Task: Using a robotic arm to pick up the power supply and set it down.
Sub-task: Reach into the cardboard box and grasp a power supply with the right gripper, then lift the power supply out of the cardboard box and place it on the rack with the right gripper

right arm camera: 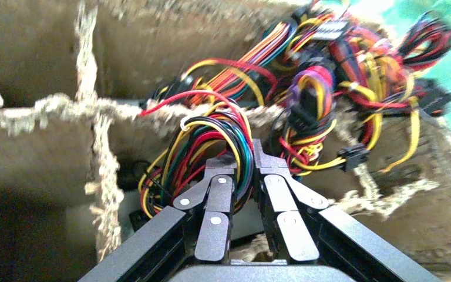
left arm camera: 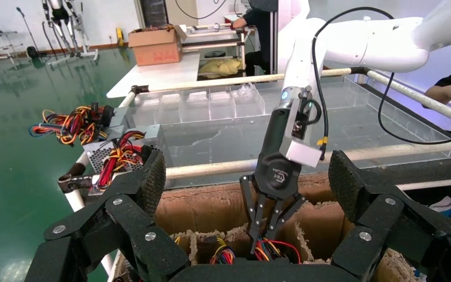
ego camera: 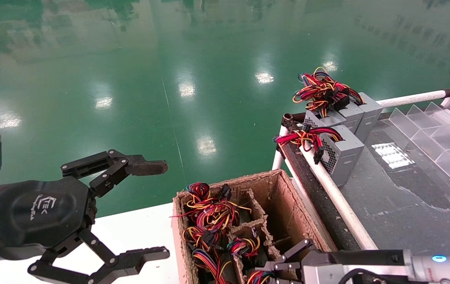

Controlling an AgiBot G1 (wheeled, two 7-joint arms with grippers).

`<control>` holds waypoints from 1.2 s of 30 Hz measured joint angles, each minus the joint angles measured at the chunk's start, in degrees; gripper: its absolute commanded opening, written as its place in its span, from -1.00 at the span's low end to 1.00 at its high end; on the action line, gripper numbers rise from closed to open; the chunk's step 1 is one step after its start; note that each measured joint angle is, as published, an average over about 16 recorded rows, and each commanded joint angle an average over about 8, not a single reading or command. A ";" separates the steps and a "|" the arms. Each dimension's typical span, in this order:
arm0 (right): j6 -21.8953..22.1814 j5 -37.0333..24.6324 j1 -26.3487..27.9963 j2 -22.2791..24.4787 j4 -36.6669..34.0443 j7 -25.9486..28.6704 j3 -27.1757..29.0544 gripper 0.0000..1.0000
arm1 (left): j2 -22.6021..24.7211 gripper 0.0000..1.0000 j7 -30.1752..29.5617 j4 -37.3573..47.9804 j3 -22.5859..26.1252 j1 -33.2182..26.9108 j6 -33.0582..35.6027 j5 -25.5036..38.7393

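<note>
Cardboard box (ego camera: 288, 205) with dividers, my right gripper (right arm camera: 245, 161) is down inside it. Right wrist view shows what head view hides: fingers pinched onto a loop of red, yellow, green and black wires (right arm camera: 223, 141). Those belong to the power supply (right arm camera: 152, 208) in the compartment directly under the fingertips; its body is mostly hidden. Left gripper (ego camera: 150, 209) hangs beside the box, jaws spread wide. Left wrist view confirms the right gripper (left arm camera: 265, 235) angled down.
</note>
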 measured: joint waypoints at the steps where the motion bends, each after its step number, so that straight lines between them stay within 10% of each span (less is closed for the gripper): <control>1: -0.05 0.78 -0.11 0.29 0.00 -0.06 0.43 -1.00 | 0.00 1.00 0.00 0.00 0.00 0.00 0.00 0.00; 36: 7.02 36.03 -8.22 14.25 -3.15 5.51 24.48 -1.00 | -0.04 1.00 0.05 0.00 0.10 -0.02 -0.04 -0.07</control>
